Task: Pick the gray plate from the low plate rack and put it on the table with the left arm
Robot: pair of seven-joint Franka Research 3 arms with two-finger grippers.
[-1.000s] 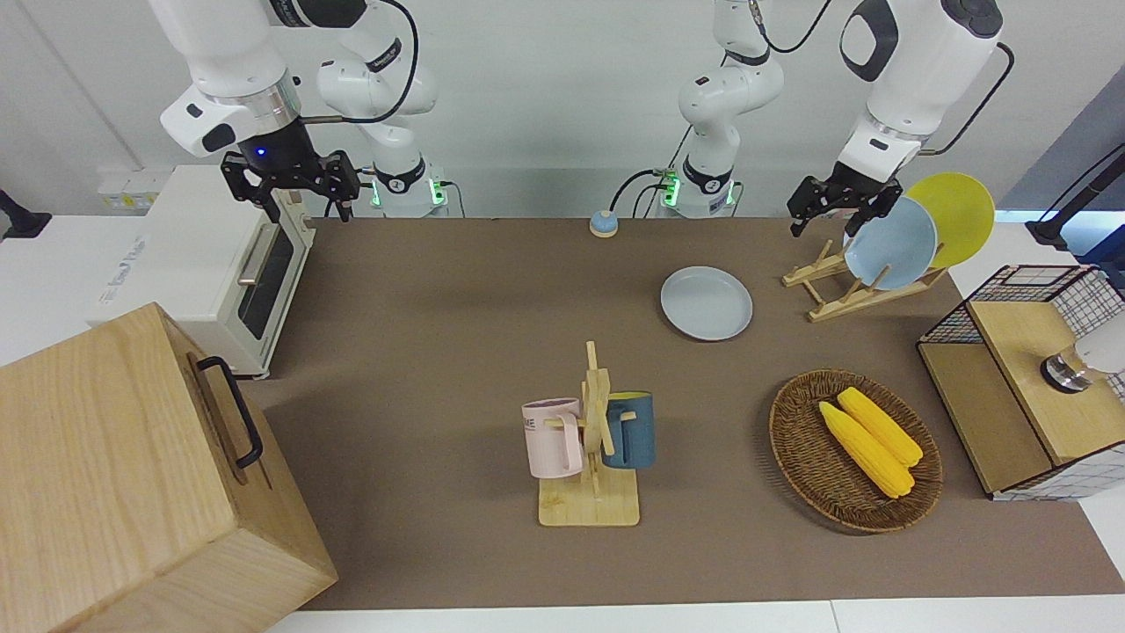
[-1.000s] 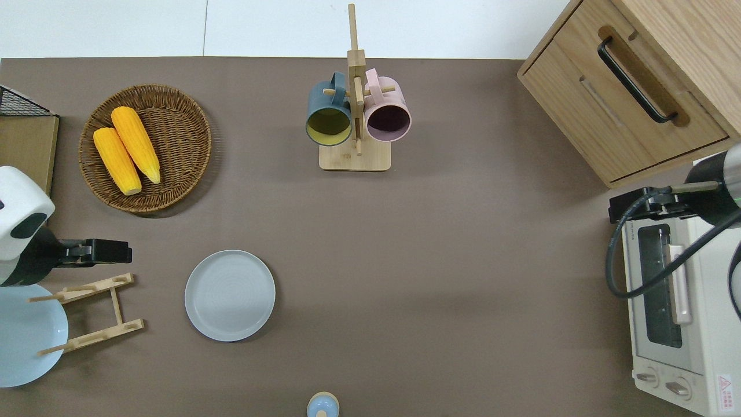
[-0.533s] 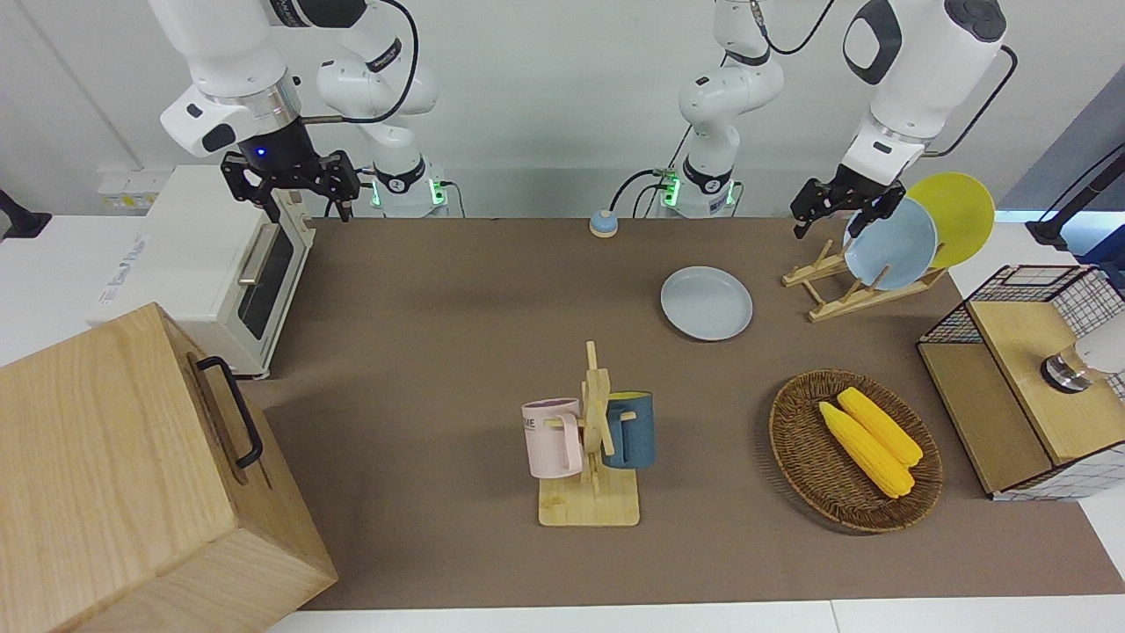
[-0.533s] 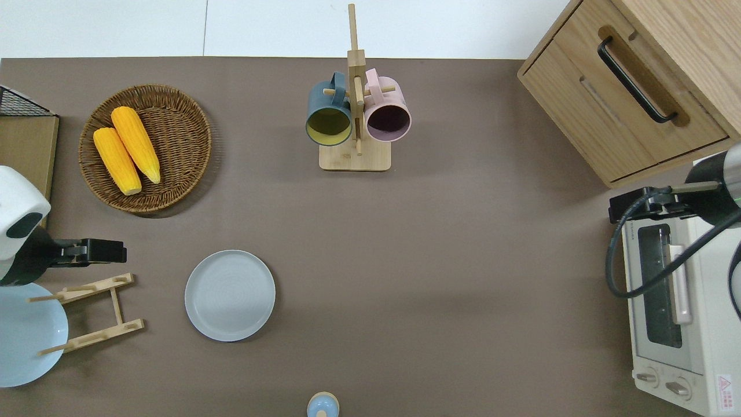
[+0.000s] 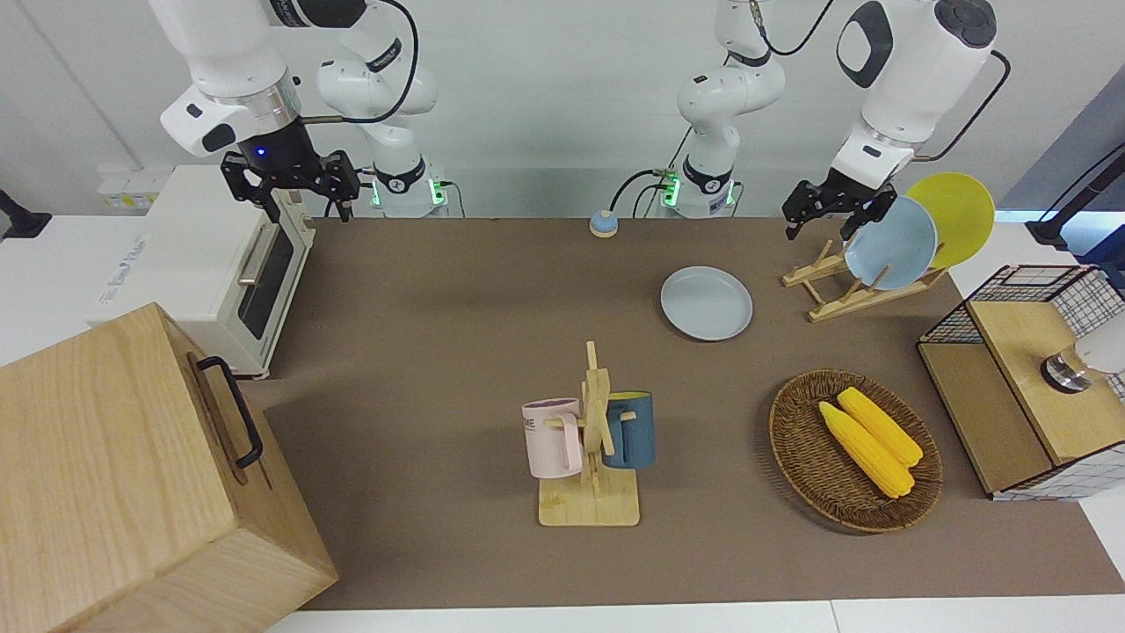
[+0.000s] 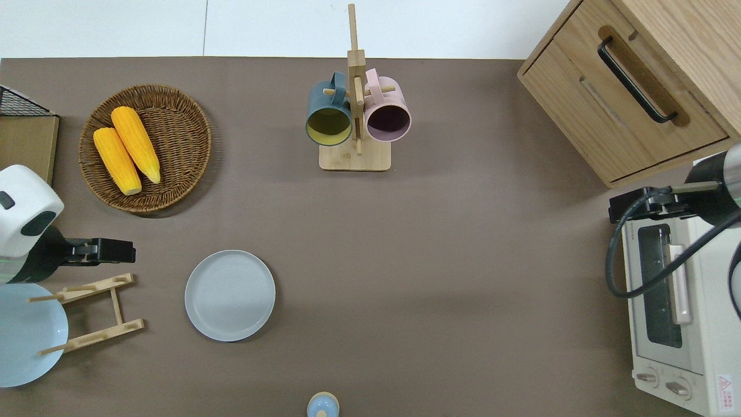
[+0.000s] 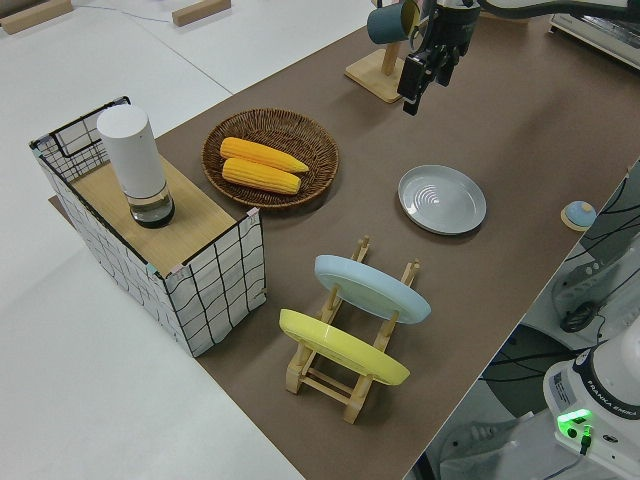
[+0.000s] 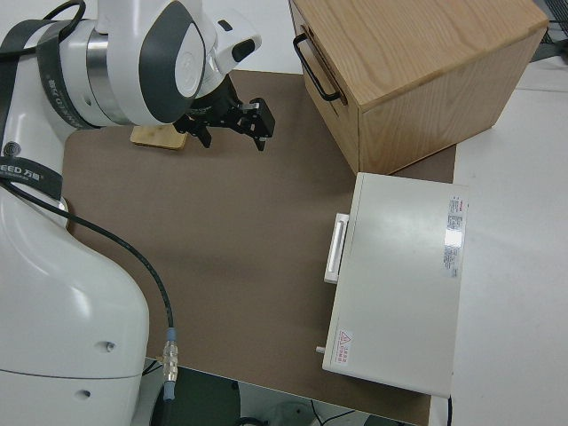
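The gray plate (image 5: 707, 303) (image 6: 230, 295) (image 7: 442, 198) lies flat on the brown table (image 5: 439, 352), beside the low plate rack (image 5: 857, 297) (image 6: 117, 304) (image 7: 330, 383) on its right-arm side. My left gripper (image 5: 822, 224) (image 6: 124, 252) (image 7: 415, 85) hangs open and empty in the air. In the overhead view it is over bare table, just farther from the robots than the rack. The rack holds a light blue plate (image 5: 892, 242) and a yellow plate (image 5: 954, 215). My right gripper (image 5: 290, 189) is parked and open.
A wicker basket (image 5: 795, 440) with two corn cobs lies farther from the robots than the rack. A mug stand (image 5: 591, 501) with two cups, a wooden cabinet (image 5: 132, 475), a toaster oven (image 5: 202, 255), a wire box (image 5: 1019, 281) and a small blue bell (image 5: 603, 223) also stand here.
My left gripper has edged slightly toward the table's middle, still in the air and empty. The gray plate and the right arm have not moved.
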